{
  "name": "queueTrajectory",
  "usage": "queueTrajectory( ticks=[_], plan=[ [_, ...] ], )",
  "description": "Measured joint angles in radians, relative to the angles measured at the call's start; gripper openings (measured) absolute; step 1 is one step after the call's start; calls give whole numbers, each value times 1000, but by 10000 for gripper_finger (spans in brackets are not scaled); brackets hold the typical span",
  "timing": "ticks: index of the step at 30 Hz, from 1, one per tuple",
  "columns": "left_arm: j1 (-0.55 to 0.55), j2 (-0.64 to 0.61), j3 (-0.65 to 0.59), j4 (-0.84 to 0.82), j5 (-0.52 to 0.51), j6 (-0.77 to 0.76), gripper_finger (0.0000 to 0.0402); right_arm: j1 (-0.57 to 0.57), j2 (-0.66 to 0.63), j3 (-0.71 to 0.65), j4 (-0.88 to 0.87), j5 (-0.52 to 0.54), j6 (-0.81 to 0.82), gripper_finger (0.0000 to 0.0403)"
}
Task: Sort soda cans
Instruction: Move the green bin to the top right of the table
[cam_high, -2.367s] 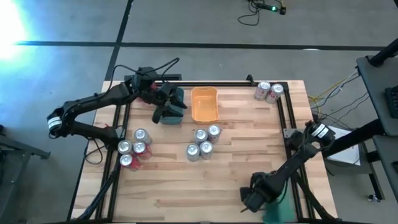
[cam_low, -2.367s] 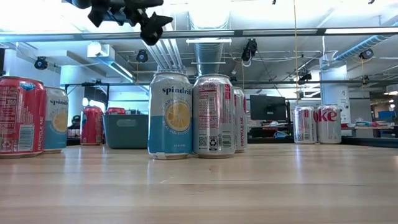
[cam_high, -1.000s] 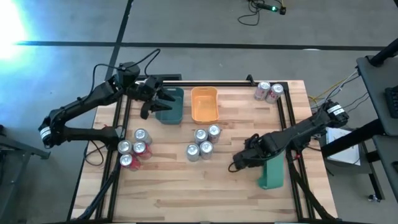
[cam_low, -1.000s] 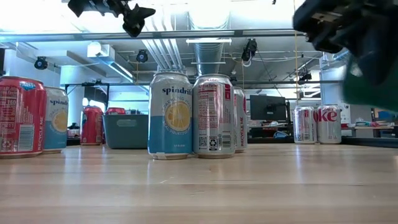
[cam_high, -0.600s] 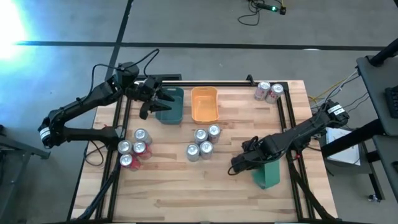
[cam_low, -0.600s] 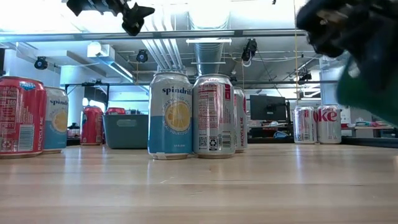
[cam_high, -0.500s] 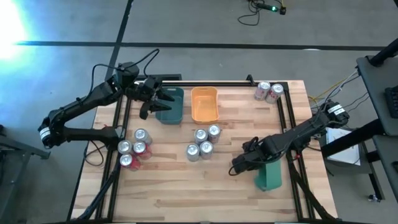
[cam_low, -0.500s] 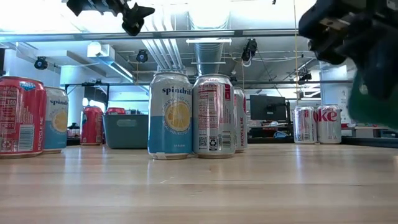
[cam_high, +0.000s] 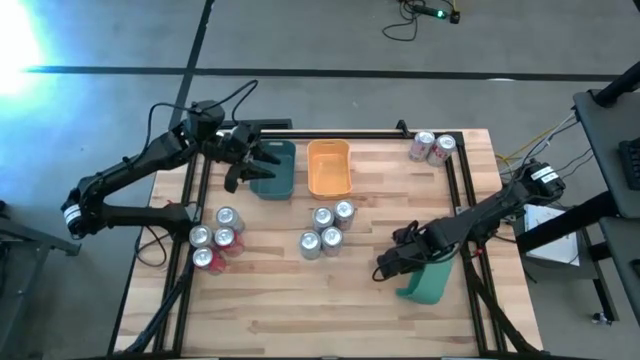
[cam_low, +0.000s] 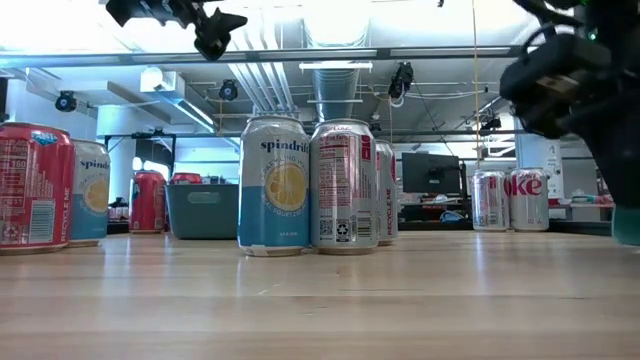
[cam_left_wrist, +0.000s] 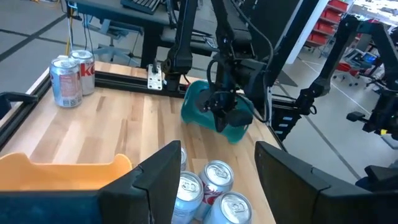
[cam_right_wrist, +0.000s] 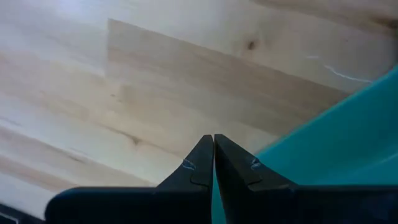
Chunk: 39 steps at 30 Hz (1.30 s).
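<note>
No sorting shows yet: the soda cans (cam_high: 327, 229) stand in clusters mid-surface, near the left edge and at the far right corner. The right end effector (cam_high: 401, 264), pinched on a green tray (cam_high: 428, 283), sits near the right edge; the left end effector (cam_high: 243, 166), fingers apart, hovers by the teal tray (cam_high: 278, 172).

1. A robotics lab or workshop: bare ceiling ducts (cam_low: 335, 85) and pipes run overhead.
2. A computer monitor (cam_low: 432, 172) stands behind the wooden desk (cam_high: 330, 290).
3. Red parts bins (cam_left_wrist: 333, 17) line shelves; the concrete floor (cam_high: 300, 40) carries loose cables (cam_high: 420, 15).
</note>
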Motion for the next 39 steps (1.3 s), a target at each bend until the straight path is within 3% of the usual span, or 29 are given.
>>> queueTrajectory(
  ticks=[7,14,19,27,34,39],
  plan=[
    [3,0,0,-46,-5,28,190,4,-2,-18,56,13,1,13],
    [7,1,0,-51,-26,44,190,-18,-7,-17,176,125,-25,52],
    [7,1,0,-54,-26,40,190,-25,-7,48,95,158,2,104],
    [7,1,0,-91,-26,44,190,85,-7,267,-422,101,356,180],
    [6,2,0,-89,-26,99,190,193,24,215,-428,15,500,200],
    [9,9,1,-71,-27,114,190,197,48,87,-279,3,513,182]
  ],
)
